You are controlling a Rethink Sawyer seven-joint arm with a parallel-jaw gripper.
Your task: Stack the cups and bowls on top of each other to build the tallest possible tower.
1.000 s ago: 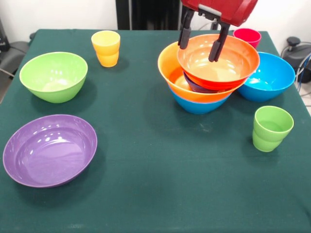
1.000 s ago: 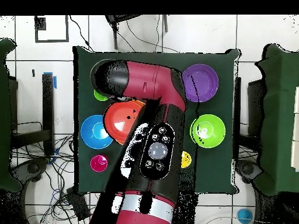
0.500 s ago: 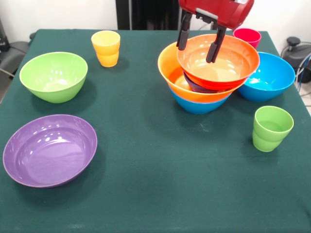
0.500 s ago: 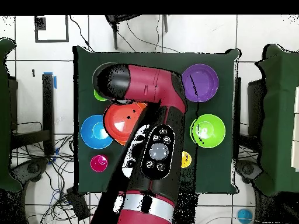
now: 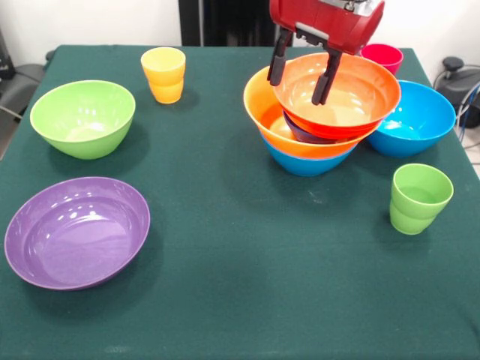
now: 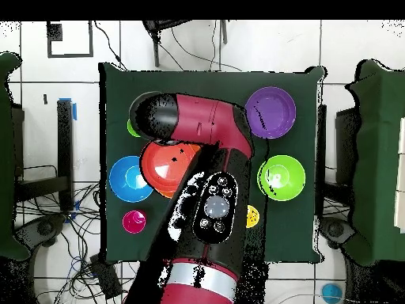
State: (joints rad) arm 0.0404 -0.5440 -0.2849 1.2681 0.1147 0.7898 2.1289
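Note:
The tower stands at the back right: a blue bowl (image 5: 307,161) lowest, then a yellow-orange bowl (image 5: 259,105), a small dark bowl (image 5: 300,129) and a tilted orange-red bowl (image 5: 352,97) on top. My gripper (image 5: 298,90) hangs open just above the top bowl's far left rim, one finger outside the rim and one over the inside, holding nothing. In the overhead view the arm (image 6: 210,198) hides the gripper and part of the orange-red bowl (image 6: 162,162). Loose bowls: blue (image 5: 420,116), lime green (image 5: 82,116), purple (image 5: 75,229). Cups: yellow (image 5: 163,73), red-pink (image 5: 382,54), light green (image 5: 418,196).
The dark green tablecloth (image 5: 247,270) covers the table. The blue bowl sits close against the tower's right side, with the red-pink cup just behind it. Cables and equipment (image 5: 457,75) lie beyond the right table edge.
The gripper has sunk a little and drifted left, with one finger still over the orange-red bowl's inside. The bowls and cups have stayed put.

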